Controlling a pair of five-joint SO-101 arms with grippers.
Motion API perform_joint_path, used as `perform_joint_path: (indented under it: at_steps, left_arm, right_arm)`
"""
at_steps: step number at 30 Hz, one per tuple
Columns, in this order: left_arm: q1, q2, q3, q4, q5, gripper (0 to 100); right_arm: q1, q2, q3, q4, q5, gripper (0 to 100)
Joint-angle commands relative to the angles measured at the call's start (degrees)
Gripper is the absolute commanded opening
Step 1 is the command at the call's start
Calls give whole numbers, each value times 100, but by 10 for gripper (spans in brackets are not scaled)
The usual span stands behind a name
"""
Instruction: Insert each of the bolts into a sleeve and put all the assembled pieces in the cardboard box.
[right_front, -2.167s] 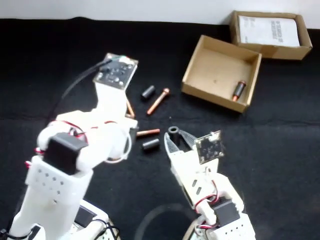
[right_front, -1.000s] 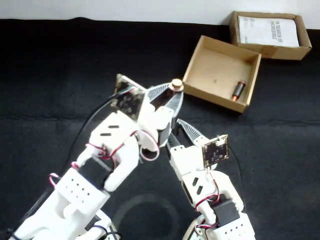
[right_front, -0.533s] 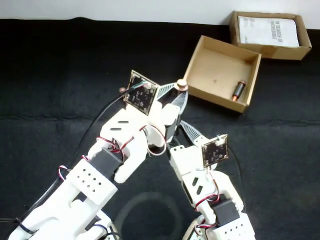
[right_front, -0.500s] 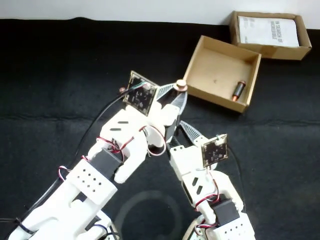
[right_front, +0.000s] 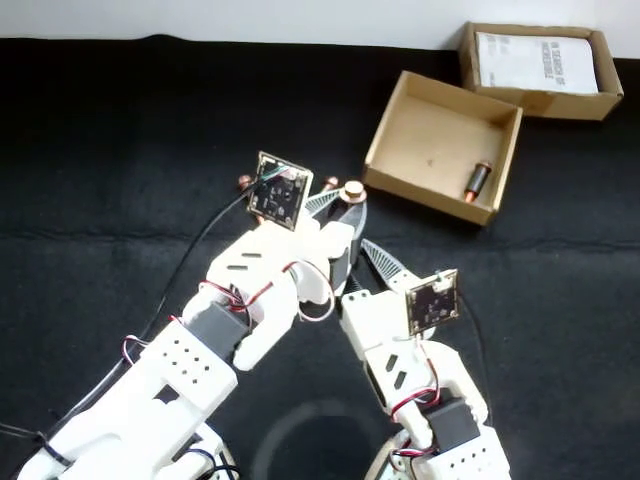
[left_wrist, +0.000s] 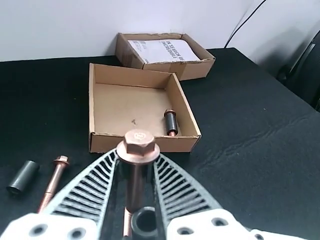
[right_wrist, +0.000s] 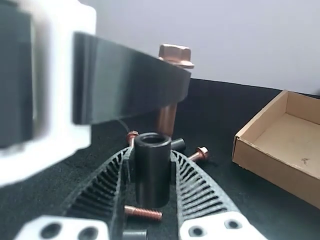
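The left gripper (left_wrist: 138, 156) clamps a bolt (left_wrist: 136, 180) head-up just beside the sleeve (right_wrist: 151, 170) that the right gripper (right_wrist: 151, 153) pinches bore-up (apparently lining shaft with hole).

The bolt (left_wrist: 135, 172) is shiny coppery metal, the sleeve (right_wrist: 151, 167) matt black — the box (left_wrist: 107, 142) dull cardboard.

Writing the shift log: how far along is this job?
Done: one assembled piece lies in the cardboard box. In hand: the left gripper holds a bolt beside the sleeve in the right gripper, not yet inserted. Left: loose bolts and sleeves on the table.
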Motion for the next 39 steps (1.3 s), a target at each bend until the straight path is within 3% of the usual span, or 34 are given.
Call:
perform_joint_path:
  at_steps: [1,7,15,21,39]
  left_arm:
    - [-84,-40,-664,-79,-185,9]
    - [-259,-40,-1209,-70,-695,9]
    - [-119,-40,-1200,519,-659,9]
    - [-110,-48,-1200,527,-308,9]
    - [338,-40,-1367,527,-325,9]
  right_arm:
    - [-4,-101,699,-101,-44,7]
    - [-4,-101,699,-101,-44,7]
    - [215,-101,699,-119,-44,7]
    - [418,-101,699,-119,-44,7]
    - [400,-101,699,-127,-62,7]
